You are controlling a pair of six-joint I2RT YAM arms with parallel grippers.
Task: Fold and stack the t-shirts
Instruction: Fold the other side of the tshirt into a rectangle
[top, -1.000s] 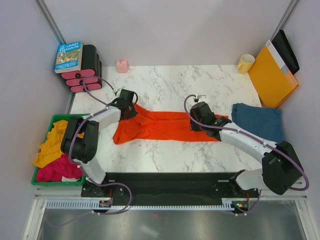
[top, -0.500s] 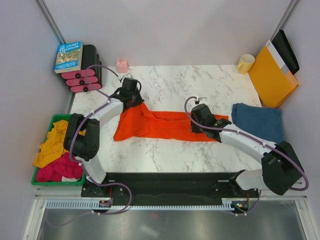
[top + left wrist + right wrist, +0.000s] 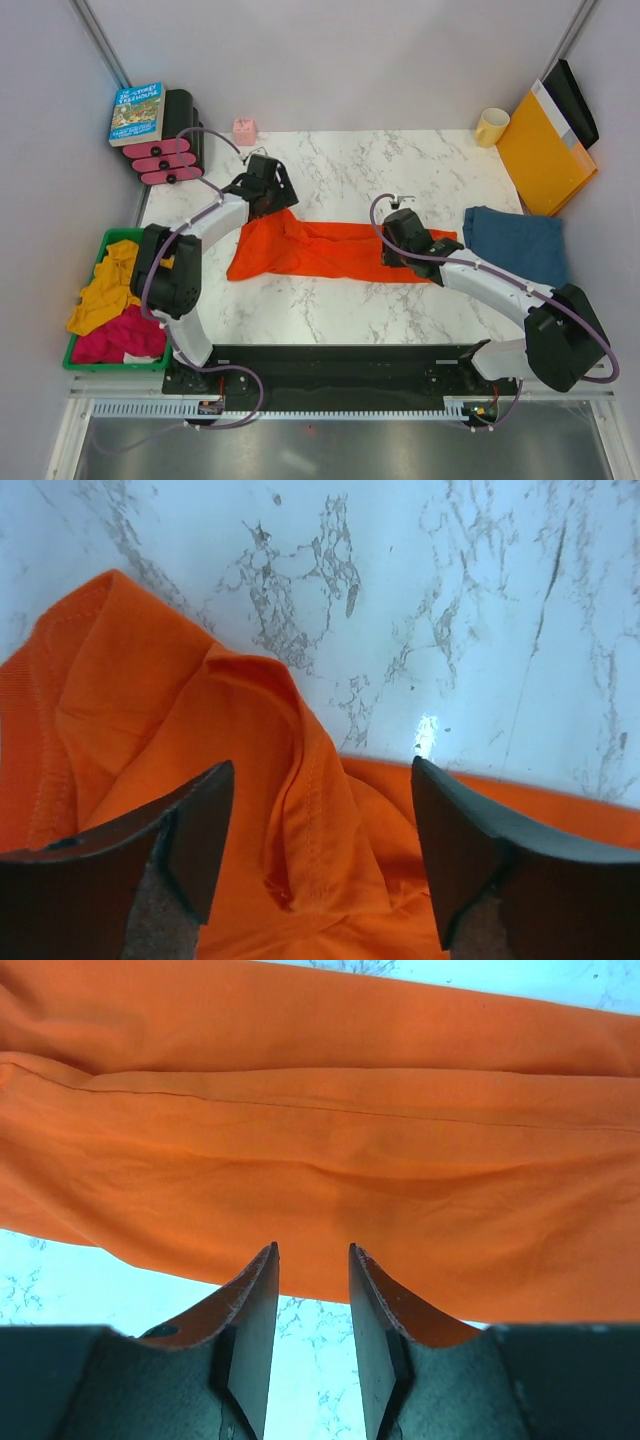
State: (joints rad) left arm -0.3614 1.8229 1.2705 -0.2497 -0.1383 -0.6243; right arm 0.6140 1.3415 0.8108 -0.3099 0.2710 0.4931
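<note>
The orange-red t-shirt (image 3: 330, 250) lies as a long band across the middle of the marble table (image 3: 340, 310). My left gripper (image 3: 272, 192) hovers open over its bunched left end; in the left wrist view the fingers (image 3: 200, 820) stand wide apart above a raised fold of the orange cloth (image 3: 150, 710). My right gripper (image 3: 398, 243) sits at the band's right part, jaws parted with bare marble between them, tips (image 3: 312, 1250) at the near hem of the orange shirt (image 3: 320, 1140). The denim-blue t-shirt (image 3: 515, 243) lies folded to the right.
A green bin (image 3: 102, 243) with yellow and pink clothes sits at the left edge. A book (image 3: 137, 112) rests on a black and pink rack (image 3: 165, 152) at the back left, near a small pink box (image 3: 244, 131). A yellow mug (image 3: 491, 126) and an orange-yellow envelope (image 3: 545, 150) stand back right.
My left gripper moved toward the back of the table with the shirt's left end, then opened and let it go. The right arm barely moved.
</note>
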